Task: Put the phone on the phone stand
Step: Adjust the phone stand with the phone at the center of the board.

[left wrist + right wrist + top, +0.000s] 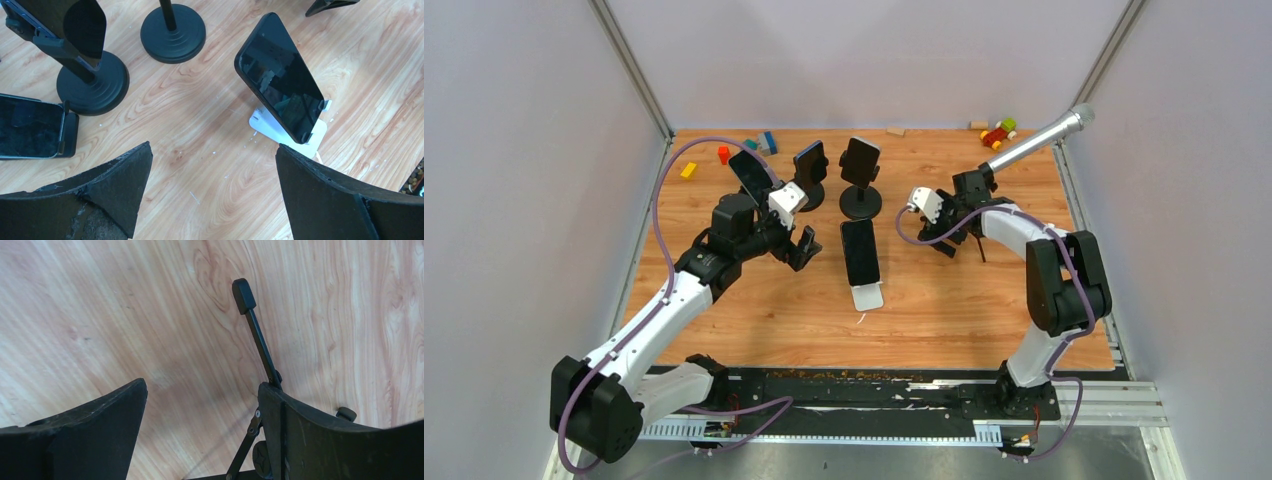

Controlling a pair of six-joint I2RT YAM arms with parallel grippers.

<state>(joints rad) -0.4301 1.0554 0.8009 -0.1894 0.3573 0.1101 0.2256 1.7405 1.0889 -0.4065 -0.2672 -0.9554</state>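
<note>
The phone (860, 248) leans on the white phone stand (263, 123) in the middle of the table (964, 320). The left end effector (214, 150) is just left of it, with fingers apart and holding nothing. The right end effector (202, 387) is apart and empty too, beside a black tripod leg (257, 335).

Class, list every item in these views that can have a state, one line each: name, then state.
centre phone, resting tilted on the white stand
back-right phone, mounted on a black round-base stand
back-left phone, mounted on its own black stand
far-left phone, held in a low black holder
left gripper, jaws open, empty
right gripper, jaws open, empty
microphone, tilted on its tripod
</note>
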